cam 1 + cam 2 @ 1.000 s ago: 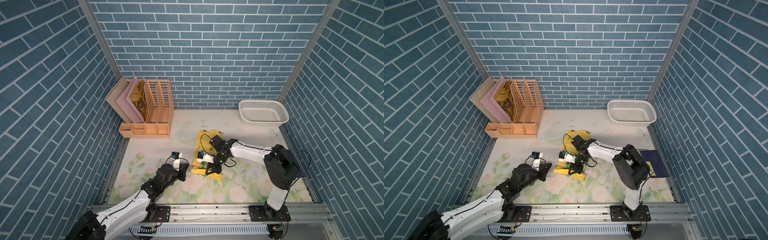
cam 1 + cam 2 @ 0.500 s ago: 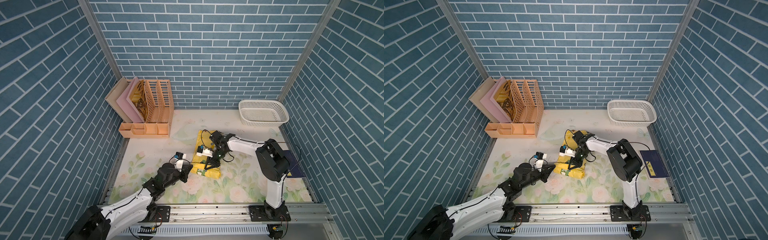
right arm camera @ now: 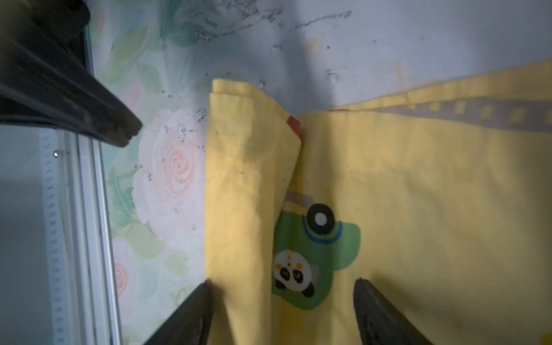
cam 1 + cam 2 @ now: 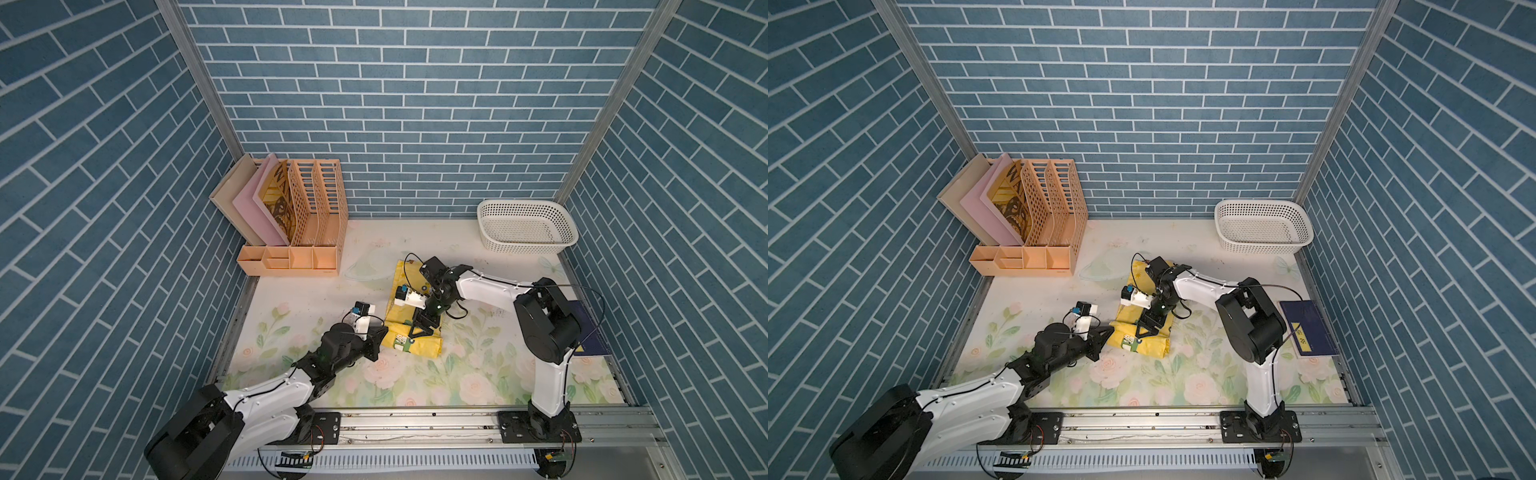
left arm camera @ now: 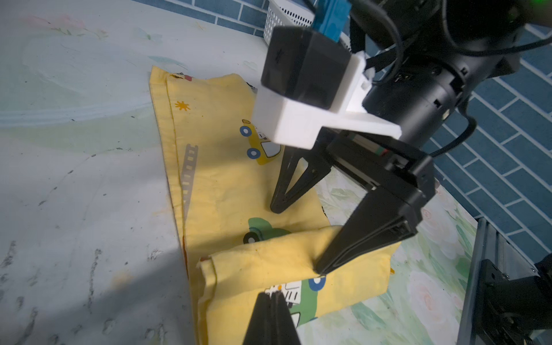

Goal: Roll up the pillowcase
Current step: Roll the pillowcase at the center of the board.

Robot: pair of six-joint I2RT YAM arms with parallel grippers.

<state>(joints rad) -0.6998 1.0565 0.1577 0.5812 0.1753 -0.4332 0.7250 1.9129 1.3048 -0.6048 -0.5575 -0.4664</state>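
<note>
The yellow pillowcase (image 4: 424, 347) (image 4: 1150, 343) lies mid-table on the floral mat, its near end turned over into a short roll (image 5: 268, 260) (image 3: 239, 167). My right gripper (image 4: 424, 329) (image 4: 1148, 328) (image 3: 283, 282) points down, open, its two fingers astride the roll's fold; the left wrist view also shows this right gripper (image 5: 298, 239). My left gripper (image 4: 384, 331) (image 4: 1111, 329) (image 5: 272, 294) is shut, empty, with its tip at the roll's left end. In the right wrist view that left gripper (image 3: 125, 131) hangs over the mat, a little apart from the cloth.
An orange file rack (image 4: 307, 232) with boards stands at the back left. A white basket (image 4: 525, 226) sits at the back right. A dark blue book (image 4: 1308, 328) lies by the right wall. A metal rail (image 4: 415, 424) runs along the front edge.
My right gripper has opened and let go of the rolled fold. My left gripper has hardly moved, still beside the pillowcase's near left corner.
</note>
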